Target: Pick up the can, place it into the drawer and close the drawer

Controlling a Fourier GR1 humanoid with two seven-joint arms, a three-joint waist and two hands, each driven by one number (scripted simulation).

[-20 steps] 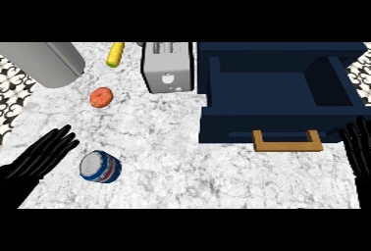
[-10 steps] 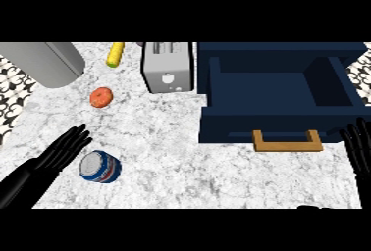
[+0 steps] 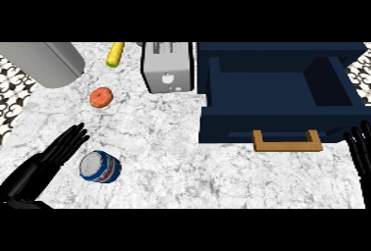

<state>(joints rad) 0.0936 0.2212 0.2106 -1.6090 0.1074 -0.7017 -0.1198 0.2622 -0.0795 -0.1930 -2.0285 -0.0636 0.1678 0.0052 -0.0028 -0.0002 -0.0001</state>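
A blue, white and red can (image 3: 100,166) stands upright on the marble counter at the lower left. My left hand (image 3: 45,164) is just to its left, fingers straight and pointing up-right, close beside the can without curling round it. The dark blue drawer (image 3: 279,93) stands open at the upper right, with a wooden handle (image 3: 287,142) on its front. My right hand (image 3: 359,152) shows at the right edge, open, fingers up, to the right of the handle.
A silver toaster (image 3: 168,73) stands left of the drawer. An orange round fruit (image 3: 101,97) and a yellow corn cob (image 3: 115,54) lie further back. A grey rounded appliance (image 3: 43,62) fills the upper left corner.
My left hand has slid right and forward, closing in on the can's left side. The can has stayed put, and the right hand has shifted slightly to the right.
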